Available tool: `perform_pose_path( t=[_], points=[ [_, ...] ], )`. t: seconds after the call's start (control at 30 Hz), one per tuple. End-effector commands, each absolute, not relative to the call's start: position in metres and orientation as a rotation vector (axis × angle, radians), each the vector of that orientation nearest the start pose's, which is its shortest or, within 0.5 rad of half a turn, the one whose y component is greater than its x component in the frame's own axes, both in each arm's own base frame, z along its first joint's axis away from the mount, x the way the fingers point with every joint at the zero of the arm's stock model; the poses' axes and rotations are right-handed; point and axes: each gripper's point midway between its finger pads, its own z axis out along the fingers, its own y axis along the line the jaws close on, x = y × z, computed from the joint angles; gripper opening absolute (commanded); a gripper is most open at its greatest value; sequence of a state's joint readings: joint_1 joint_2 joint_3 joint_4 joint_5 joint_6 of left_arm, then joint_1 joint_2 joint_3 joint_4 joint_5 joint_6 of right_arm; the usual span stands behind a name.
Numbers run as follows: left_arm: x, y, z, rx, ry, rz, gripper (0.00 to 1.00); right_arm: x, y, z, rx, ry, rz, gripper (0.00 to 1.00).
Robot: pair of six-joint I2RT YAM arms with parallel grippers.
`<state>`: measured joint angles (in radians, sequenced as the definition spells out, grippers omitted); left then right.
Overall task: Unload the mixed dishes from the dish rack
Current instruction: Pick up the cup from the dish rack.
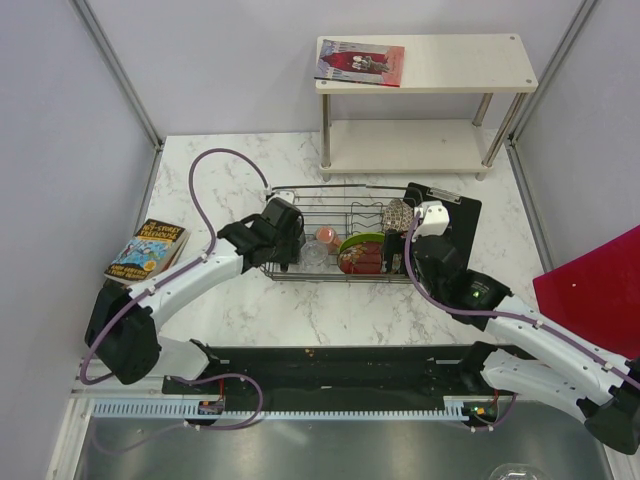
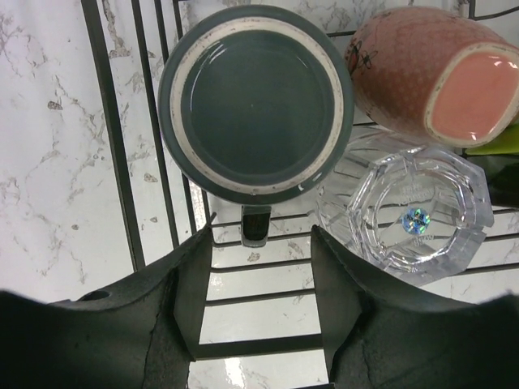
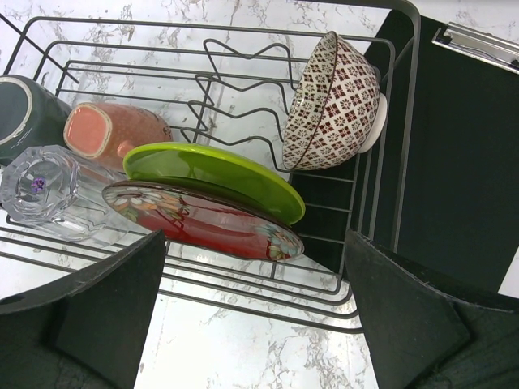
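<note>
A: At the left end of the rectangular dark wire dish rack [image 1: 320,188] — dark green-black glazed cup [image 2: 255,101], round cream-ringed face turned toward the left wrist camera. Spotted?

B: Spotted. Just short of it, left gripper [image 2: 261,243], fingers partly open, nothing between them, no contact with the cup.

A: And over on the right?

B: Much the same, only wider: right gripper [image 3: 253,239] wide open and empty, hovering above the lime-green round plate [image 3: 219,174] and the red patterned dish [image 3: 203,223], the two leaning together among the dividers. Beyond them, grey-beige patterned small bowl [image 3: 332,101] propped on edge against the end wires, next to the black flat clipboard [image 3: 454,146]. On its side, small pink cup [image 2: 430,73], just beside a clear faceted glass [image 2: 418,215].

A: Step in hand, then?

B: By the look of it, the approach for a first pick — all six dishes sitting in the rack, no grasp made yet.

A: Needed next?

B: Probably: lower the left fingers astride the cup's handle, close firmly, lift straight up clear of the wires. Worth minding the glass close alongside; easily knocked. On the right, better to settle on one plate edge rather than pinching both, then draw it up along the divider slots.
</note>
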<state>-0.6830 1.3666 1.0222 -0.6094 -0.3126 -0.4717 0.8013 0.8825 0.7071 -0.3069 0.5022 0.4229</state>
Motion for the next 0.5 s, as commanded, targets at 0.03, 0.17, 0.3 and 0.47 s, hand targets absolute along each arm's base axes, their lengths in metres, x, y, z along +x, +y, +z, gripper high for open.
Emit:
perform_pose_path(
  t=[0.03,0.17,0.3,0.47],
  points=[
    [0.292,-0.181,0.121,0.084,2.433,-0.106,0.59,0.258,0.165,0.194,-0.041,1.977,0.287,0.98],
    [0.289,-0.177,0.103,0.051,2.46,-0.08,0.58,0.257,0.166,0.193,-0.044,1.977,0.297,0.98],
    [0.289,-0.178,0.094,0.042,2.469,-0.087,0.58,0.257,0.167,0.191,-0.044,1.98,0.302,0.98],
    [0.289,-0.179,0.082,0.059,2.491,-0.078,0.57,0.257,0.167,0.192,-0.042,1.974,0.309,0.98]
  ],
)
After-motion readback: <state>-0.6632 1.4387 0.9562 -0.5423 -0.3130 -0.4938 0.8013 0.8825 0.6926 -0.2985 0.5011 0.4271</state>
